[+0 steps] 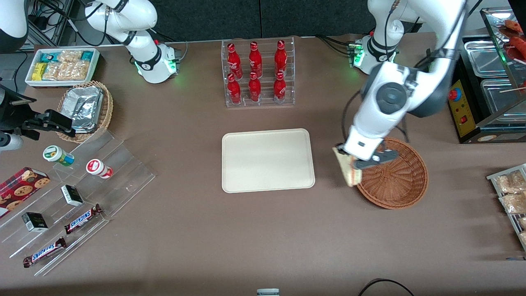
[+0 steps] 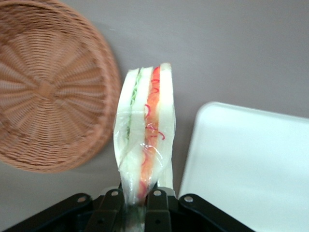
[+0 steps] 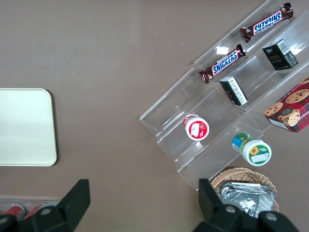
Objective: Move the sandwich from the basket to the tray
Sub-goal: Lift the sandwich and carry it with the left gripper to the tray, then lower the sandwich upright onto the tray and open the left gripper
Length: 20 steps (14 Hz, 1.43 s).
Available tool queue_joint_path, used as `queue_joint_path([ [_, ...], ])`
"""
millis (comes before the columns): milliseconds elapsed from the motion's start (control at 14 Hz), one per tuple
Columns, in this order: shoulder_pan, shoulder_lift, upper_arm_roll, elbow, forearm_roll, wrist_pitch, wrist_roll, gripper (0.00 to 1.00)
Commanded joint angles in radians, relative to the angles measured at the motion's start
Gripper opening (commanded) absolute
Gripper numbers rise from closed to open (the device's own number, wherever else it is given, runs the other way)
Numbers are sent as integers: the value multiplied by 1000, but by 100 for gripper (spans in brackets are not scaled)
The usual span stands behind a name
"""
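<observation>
Holding the wrapped sandwich (image 2: 146, 130) by its narrow end, our pincer (image 1: 356, 161) hangs above the table between the basket (image 1: 400, 181) and the tray (image 1: 267, 160), the wedge clamped between its fingers (image 2: 157, 205). We judge the slick film could let the wedge slide out, or the soft white bread could squash under the pinch. The basket beside the pincer is round, reddish woven wicker, now bare; the tray is smooth, cream, flat, with rounded corners and a low rim.

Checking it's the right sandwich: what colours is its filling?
Red and green between white bread on the sandwich, clearest in the left wrist view, gripper shut on it.
</observation>
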<state>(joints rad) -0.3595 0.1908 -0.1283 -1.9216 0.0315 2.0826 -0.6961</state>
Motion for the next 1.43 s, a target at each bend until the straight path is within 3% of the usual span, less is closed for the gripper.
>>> queue_joint_path([
  [0, -93, 93, 15, 104, 4, -26, -43, 0],
  [429, -260, 289, 16, 298, 18, -48, -88, 0],
  [786, -331, 481, 19, 568, 31, -186, -94, 0],
  [1357, -395, 593, 22, 664, 62, -194, -190, 0],
])
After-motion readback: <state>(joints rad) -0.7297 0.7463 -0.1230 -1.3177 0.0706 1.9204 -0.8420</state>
